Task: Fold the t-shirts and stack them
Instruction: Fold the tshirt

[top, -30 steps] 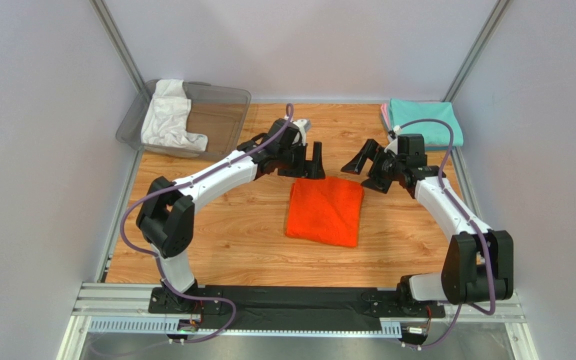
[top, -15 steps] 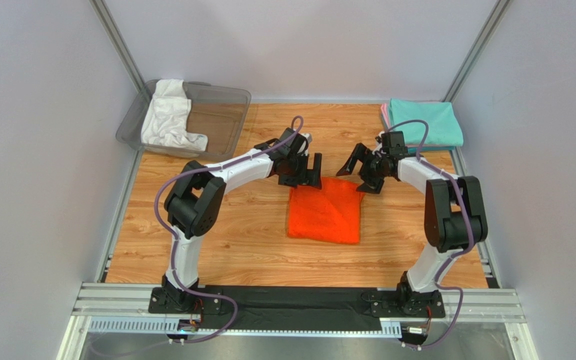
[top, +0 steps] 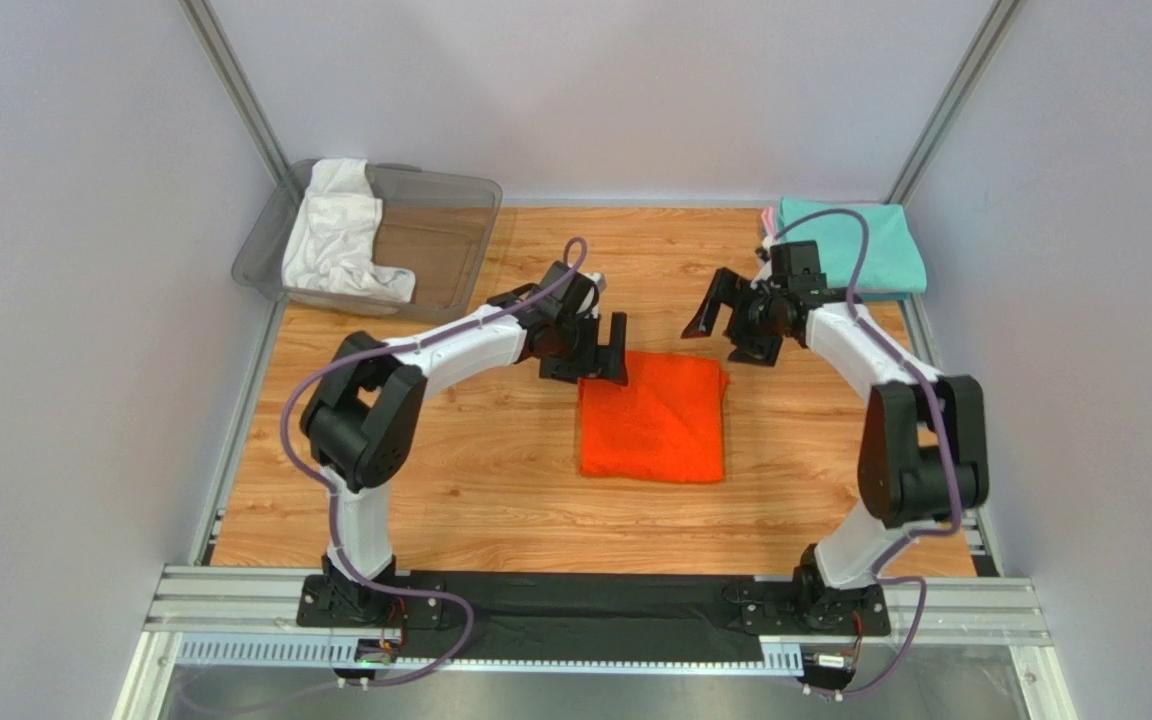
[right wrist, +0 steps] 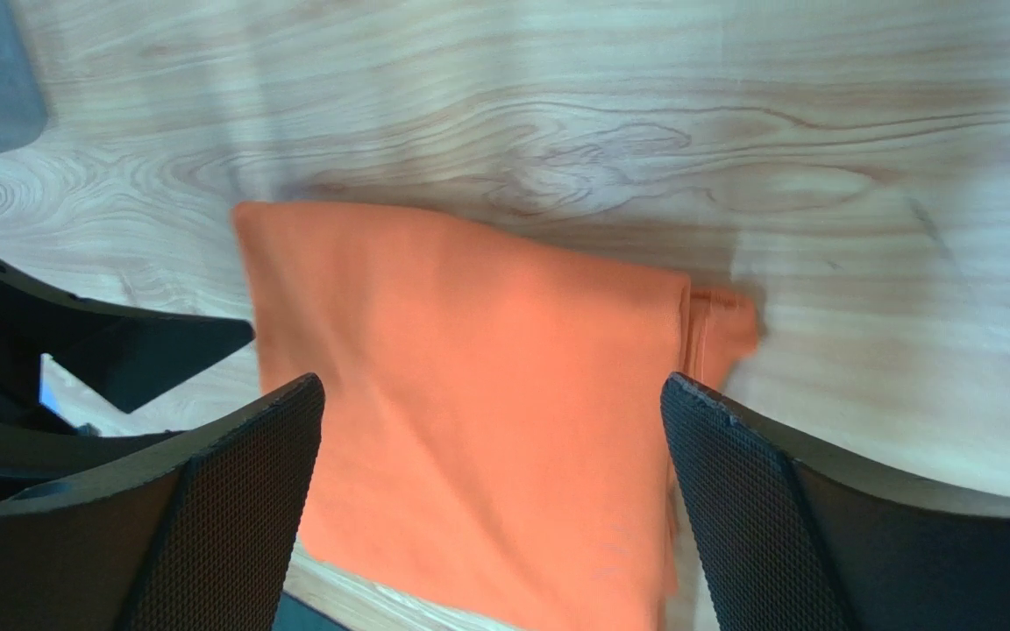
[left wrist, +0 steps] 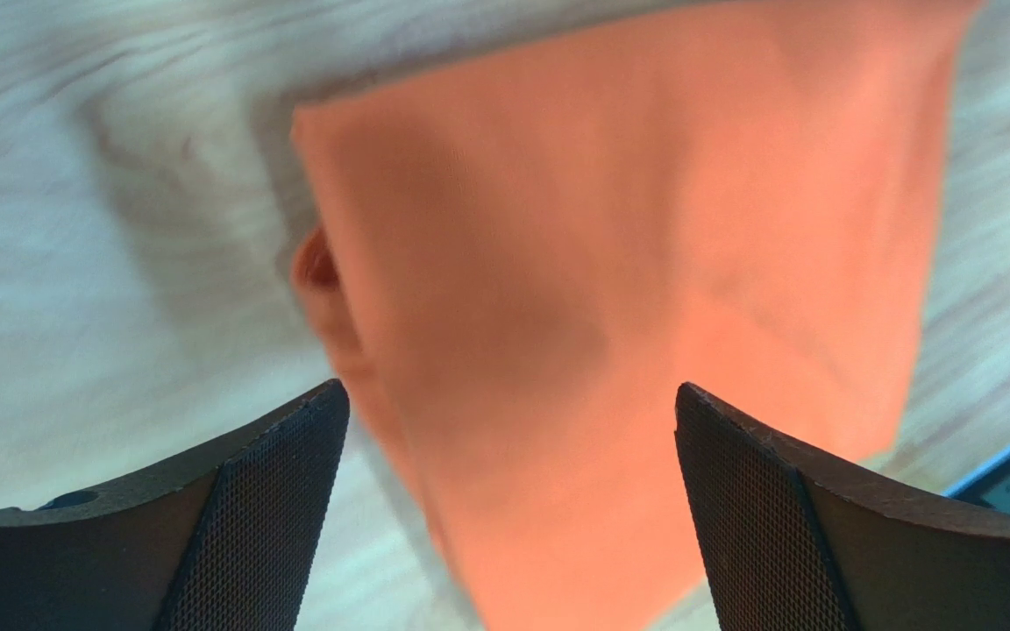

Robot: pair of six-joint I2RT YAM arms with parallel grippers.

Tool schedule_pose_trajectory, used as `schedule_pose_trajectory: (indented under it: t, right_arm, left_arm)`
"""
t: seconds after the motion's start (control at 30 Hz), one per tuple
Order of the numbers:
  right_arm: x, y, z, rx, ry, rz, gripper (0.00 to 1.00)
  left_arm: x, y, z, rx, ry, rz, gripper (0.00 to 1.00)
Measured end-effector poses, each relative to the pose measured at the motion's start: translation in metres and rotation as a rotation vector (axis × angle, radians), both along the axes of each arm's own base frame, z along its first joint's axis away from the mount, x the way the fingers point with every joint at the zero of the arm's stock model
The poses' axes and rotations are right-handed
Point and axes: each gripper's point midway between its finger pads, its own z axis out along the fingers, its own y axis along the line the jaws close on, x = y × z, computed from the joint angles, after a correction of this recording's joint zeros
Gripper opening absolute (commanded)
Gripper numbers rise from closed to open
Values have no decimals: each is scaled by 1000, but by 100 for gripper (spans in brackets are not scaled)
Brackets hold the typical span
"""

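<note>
The orange t-shirt [top: 654, 417] lies folded into a flat rectangle on the wooden table; it also shows in the left wrist view [left wrist: 603, 303] and the right wrist view [right wrist: 484, 408]. My left gripper [top: 608, 348] is open and empty, hovering at the shirt's far left corner. My right gripper [top: 729, 318] is open and empty, above the table just beyond the shirt's far right corner. A white t-shirt [top: 336, 234] lies crumpled in the bin. A teal folded t-shirt [top: 856, 246] lies on a pink one [top: 766, 224] at the far right corner.
A clear grey plastic bin [top: 444, 240] stands at the far left corner. Grey walls and metal posts enclose the table. The left gripper's fingers [right wrist: 115, 349] show in the right wrist view. Bare wood lies left of and in front of the orange shirt.
Both grippers have come down toward the orange shirt's far edge. The shirt lies squarer than a second ago.
</note>
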Motion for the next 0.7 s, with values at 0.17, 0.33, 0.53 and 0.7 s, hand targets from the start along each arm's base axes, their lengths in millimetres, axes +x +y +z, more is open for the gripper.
schedule_pose_trajectory:
  t: [0.17, 0.33, 0.53, 0.7]
  right_arm:
    - [-14, -9, 98, -127, -253, 6, 100]
    - [-65, -39, 194, -215, -557, -114, 100]
    - [-116, -80, 186, -268, -666, -300, 100]
    - [-129, -74, 119, -279, -509, -243, 100]
  left_arm:
    - [-13, 22, 80, -58, -149, 32, 100]
    - [-48, 70, 173, -162, -381, 108, 100]
    - [-89, 139, 197, -161, -521, 267, 100]
    - [-114, 184, 156, -58, -472, 400, 100]
